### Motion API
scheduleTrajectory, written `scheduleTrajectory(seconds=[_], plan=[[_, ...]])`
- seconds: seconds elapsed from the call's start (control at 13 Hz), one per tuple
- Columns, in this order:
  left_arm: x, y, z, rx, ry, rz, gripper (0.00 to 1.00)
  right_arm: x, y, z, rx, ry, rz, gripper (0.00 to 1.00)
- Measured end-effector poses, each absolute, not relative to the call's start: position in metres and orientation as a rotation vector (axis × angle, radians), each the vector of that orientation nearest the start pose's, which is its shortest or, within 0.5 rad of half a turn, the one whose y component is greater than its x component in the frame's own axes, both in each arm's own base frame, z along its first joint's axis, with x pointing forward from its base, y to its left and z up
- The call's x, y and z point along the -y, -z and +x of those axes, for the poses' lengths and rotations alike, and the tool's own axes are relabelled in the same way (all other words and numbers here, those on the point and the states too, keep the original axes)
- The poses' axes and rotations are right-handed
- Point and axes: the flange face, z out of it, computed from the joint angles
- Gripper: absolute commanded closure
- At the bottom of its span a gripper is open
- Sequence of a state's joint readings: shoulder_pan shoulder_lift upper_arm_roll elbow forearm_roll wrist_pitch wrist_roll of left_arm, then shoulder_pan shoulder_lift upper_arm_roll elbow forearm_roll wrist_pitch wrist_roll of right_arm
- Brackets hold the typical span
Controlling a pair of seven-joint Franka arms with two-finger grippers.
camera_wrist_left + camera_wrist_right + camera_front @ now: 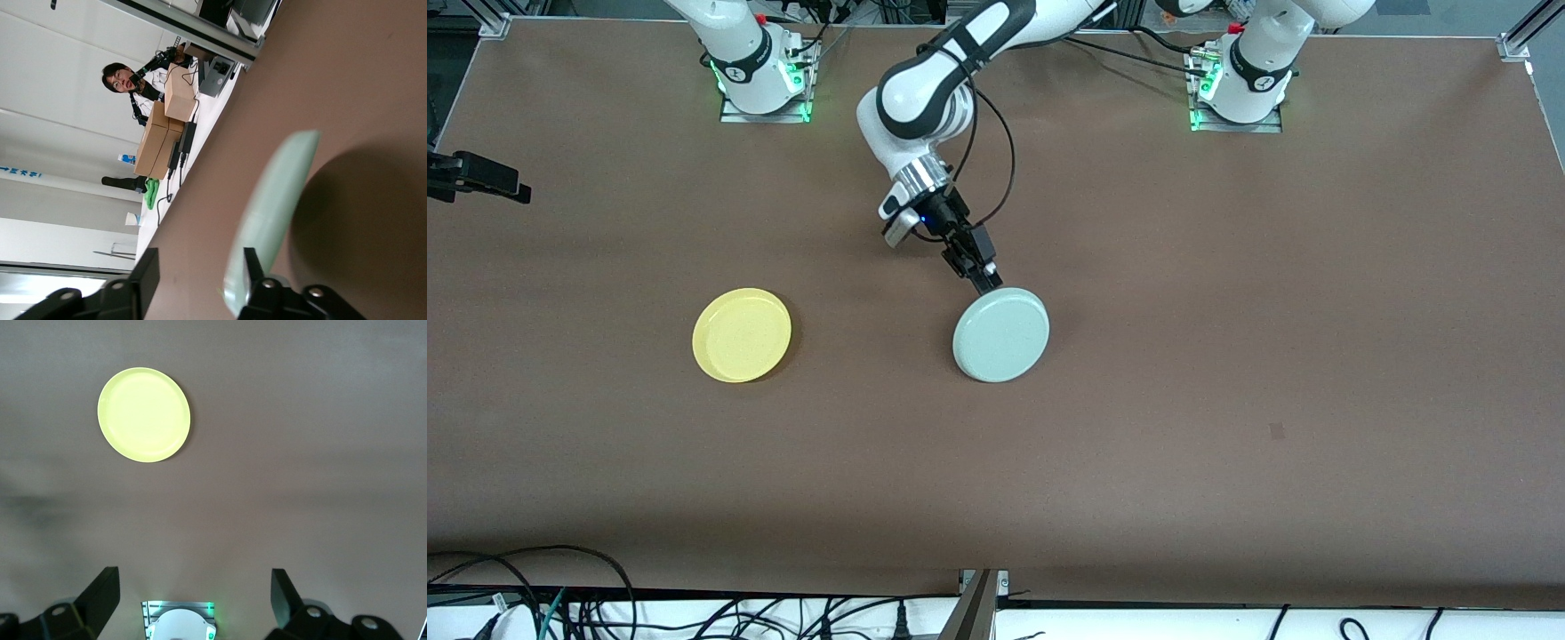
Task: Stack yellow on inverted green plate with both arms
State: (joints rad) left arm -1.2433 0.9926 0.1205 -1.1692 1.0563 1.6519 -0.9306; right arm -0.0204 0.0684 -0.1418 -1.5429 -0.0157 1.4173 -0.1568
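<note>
The pale green plate (1001,335) is in the air above the table's middle. My left gripper (984,282) is at the plate's rim on the side toward the robots' bases. In the left wrist view the green plate (273,200) shows edge-on, and my left gripper (200,261) is open, one finger against the rim and the other well apart. The yellow plate (742,334) lies rim up toward the right arm's end. My right gripper (194,581) hangs open and empty high above the table, looking down on the yellow plate (144,414).
The right arm's base (758,76) and the left arm's base (1240,84) stand along the table's edge farthest from the front camera. My right gripper (476,176) juts in at the right arm's end. Cables (560,604) run along the nearest edge.
</note>
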Motion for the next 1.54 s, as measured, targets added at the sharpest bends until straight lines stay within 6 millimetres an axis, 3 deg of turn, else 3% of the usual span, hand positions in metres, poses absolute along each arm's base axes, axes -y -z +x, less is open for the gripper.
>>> scheduleTrajectory(seconds=[0.23, 0.38, 0.46, 0.54, 0.77, 0.85, 1.0, 1.23, 1.54], plan=[[0.656, -0.186, 0.33, -0.547, 0.916, -2.107, 0.0, 0.089, -0.588, 0.549, -0.01, -0.305, -3.121, 0.0], [0.666, -0.174, 0.323, -0.478, 0.944, -2.284, 0.0, 0.089, -0.588, 0.549, -0.01, -0.305, -3.121, 0.0], [0.664, -0.176, 0.34, -0.41, 0.914, -2.385, 0.0, 0.089, -0.588, 0.549, -0.01, -0.305, -3.121, 0.0], [0.658, -0.185, 0.37, -0.325, 0.87, -2.495, 0.0, 0.089, -0.588, 0.549, -0.01, -0.305, -3.121, 0.0], [0.613, -0.223, 0.483, 0.018, 0.732, -2.796, 0.0, 0.089, -0.588, 0.549, -0.01, -0.305, -3.121, 0.0], [0.597, -0.236, 0.511, 0.14, 0.673, -2.867, 0.0, 0.089, -0.588, 0.549, -0.01, -0.305, -3.121, 0.0], [0.572, -0.268, 0.548, 0.305, 0.578, -2.964, 0.0, 0.089, -0.588, 0.549, -0.009, -0.305, -3.121, 0.0], [0.529, -0.321, 0.587, 0.615, 0.367, -3.066, 0.0, 0.089, -0.588, 0.549, -0.009, -0.306, -3.121, 0.0], [0.434, -0.387, 0.637, 0.992, 0.004, -3.068, 0.0, 0.089, -0.588, 0.549, -0.009, -0.305, -3.121, 0.0]])
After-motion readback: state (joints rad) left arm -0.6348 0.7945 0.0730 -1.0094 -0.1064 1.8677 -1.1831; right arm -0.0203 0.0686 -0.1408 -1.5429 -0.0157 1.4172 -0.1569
